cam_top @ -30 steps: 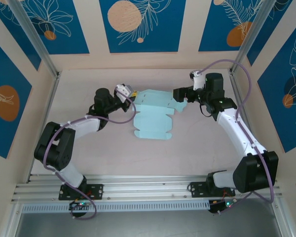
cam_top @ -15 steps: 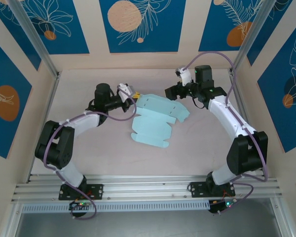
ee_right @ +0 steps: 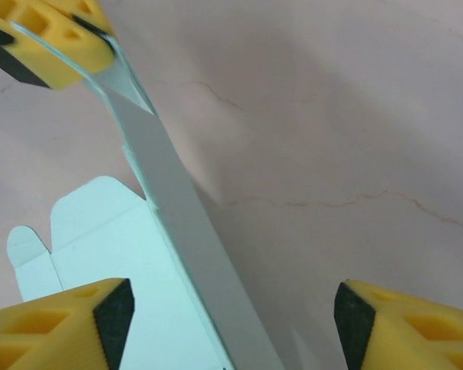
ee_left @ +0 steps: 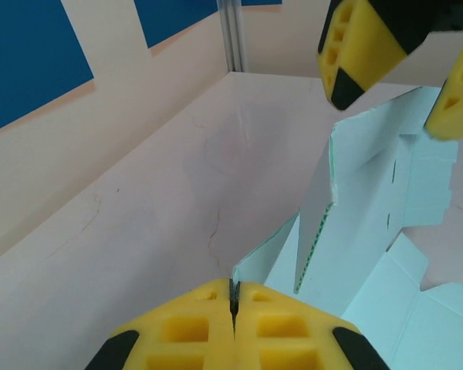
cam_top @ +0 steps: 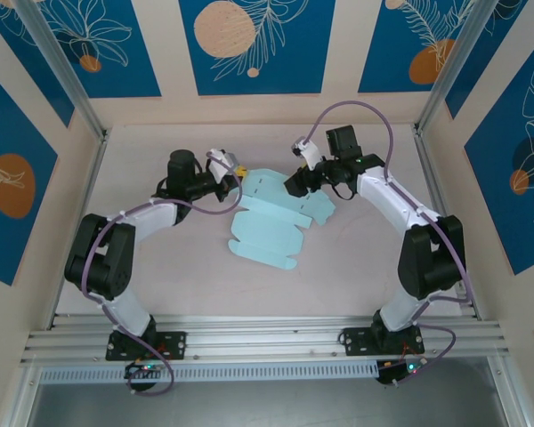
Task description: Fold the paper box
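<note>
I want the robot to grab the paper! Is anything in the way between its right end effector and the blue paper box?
No, nothing visible. The right end effector is open around a raised flap of the paper box; the left end effector pinches its corner.

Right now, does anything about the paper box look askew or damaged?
No damage shows. The paper box is an unfolded sheet, skewed, one panel tilted up where the left gripper pinches its corner; the open right gripper straddles that panel.
</note>
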